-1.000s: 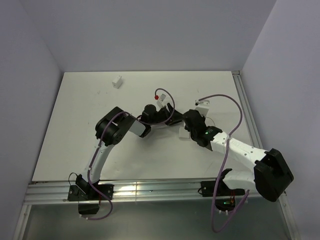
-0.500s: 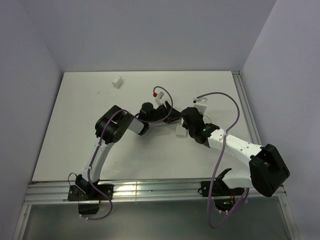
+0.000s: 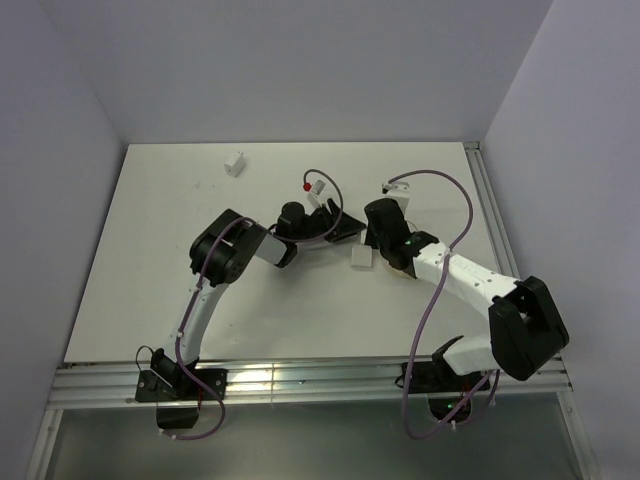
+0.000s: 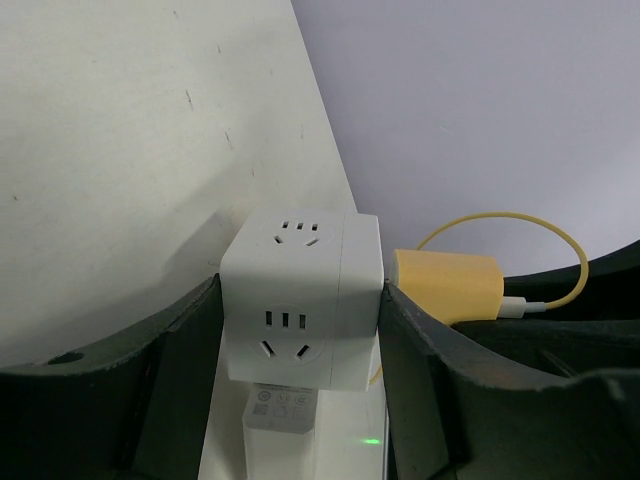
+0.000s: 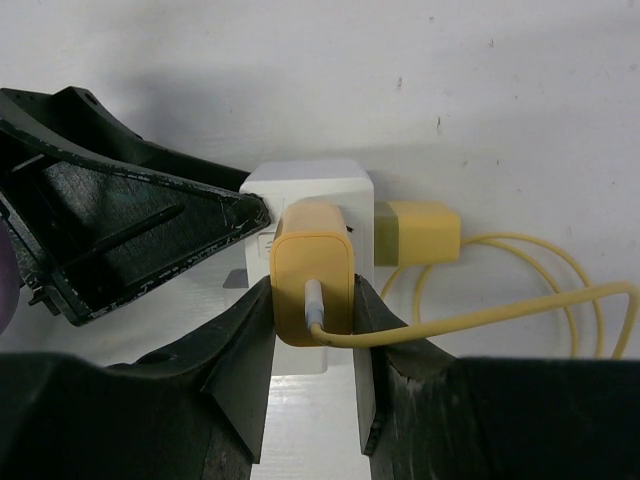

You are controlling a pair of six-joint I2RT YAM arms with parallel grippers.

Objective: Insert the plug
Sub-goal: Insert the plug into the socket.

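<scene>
Holding the yellow plug (image 5: pixel 311 258) tight between its fingers, the right gripper (image 5: pixel 313 292) keeps it against one face of the white socket cube (image 5: pixel 305 181). The left gripper (image 4: pixel 300 294) clamps this cube just above the table (image 4: pixel 120 150). A second yellow plug (image 5: pixel 421 232) sits at the cube's side.

We see a plain white socket cube (image 4: pixel 298 262) with dark slots, and both the left gripper (image 4: pixel 300 290) and the right gripper (image 5: pixel 312 292) are matt black. The plug (image 5: pixel 312 262) is warm yellow with a white connector and a yellow cable (image 5: pixel 500 318), and a second plug (image 5: pixel 422 232) is the same yellow. The table (image 3: pixel 160 250) is off-white with faint dark specks, the walls (image 3: pixel 300 70) pale lilac, the arm cables (image 3: pixel 432 174) purple, and a small bead (image 3: pixel 307 186) red.
</scene>
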